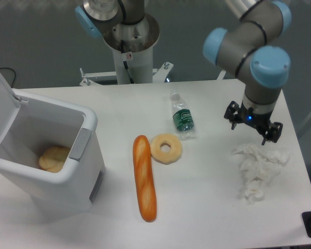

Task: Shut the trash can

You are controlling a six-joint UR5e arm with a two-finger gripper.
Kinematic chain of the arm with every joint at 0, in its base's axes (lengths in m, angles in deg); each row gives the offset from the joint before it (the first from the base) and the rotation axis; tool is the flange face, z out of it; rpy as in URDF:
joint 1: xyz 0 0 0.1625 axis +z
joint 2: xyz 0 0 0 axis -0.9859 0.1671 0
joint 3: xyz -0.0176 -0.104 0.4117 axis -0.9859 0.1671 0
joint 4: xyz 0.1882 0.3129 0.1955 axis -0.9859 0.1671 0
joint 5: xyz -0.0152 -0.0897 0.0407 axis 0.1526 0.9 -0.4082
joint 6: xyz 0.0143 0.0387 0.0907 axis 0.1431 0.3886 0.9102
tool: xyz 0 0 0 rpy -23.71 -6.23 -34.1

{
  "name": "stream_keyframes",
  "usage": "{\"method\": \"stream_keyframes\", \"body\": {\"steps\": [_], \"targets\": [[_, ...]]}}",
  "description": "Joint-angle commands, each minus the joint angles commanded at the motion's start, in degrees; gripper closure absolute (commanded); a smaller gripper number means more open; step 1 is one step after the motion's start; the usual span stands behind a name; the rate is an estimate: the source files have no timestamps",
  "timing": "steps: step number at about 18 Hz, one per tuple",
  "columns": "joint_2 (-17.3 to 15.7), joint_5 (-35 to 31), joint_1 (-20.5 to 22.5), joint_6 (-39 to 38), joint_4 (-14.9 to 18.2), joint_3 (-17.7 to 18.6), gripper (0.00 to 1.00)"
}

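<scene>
Trash can [67, 171] stands upright, lid raised, latch facing right; claw [252, 127] spread, empty.

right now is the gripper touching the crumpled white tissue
Apart. The fixed camera shows the gripper hanging above the crumpled white tissue, with bare white table visible between its fingertips and the paper.

White table [207, 207] with trash can [67, 171], baguette [144, 178], bagel [166, 148], bottle [183, 118], tissue [258, 168].
</scene>
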Motion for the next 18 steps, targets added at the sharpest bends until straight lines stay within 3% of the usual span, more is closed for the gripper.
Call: {"method": "stream_keyframes", "body": {"steps": [3,5,10,18], "targets": [[-4.1,2.1,-3.4,-2.5,0.1,3.9,0.00],[-6.8,4.9,-5.3,-8.3,0.2,5.2,0.00],[-11.0,5.6,-13.2,-18.4,0.6,5.7,0.00],[-18.2,9.8,-20.0,-28.9,2.0,5.9,0.00]]}}
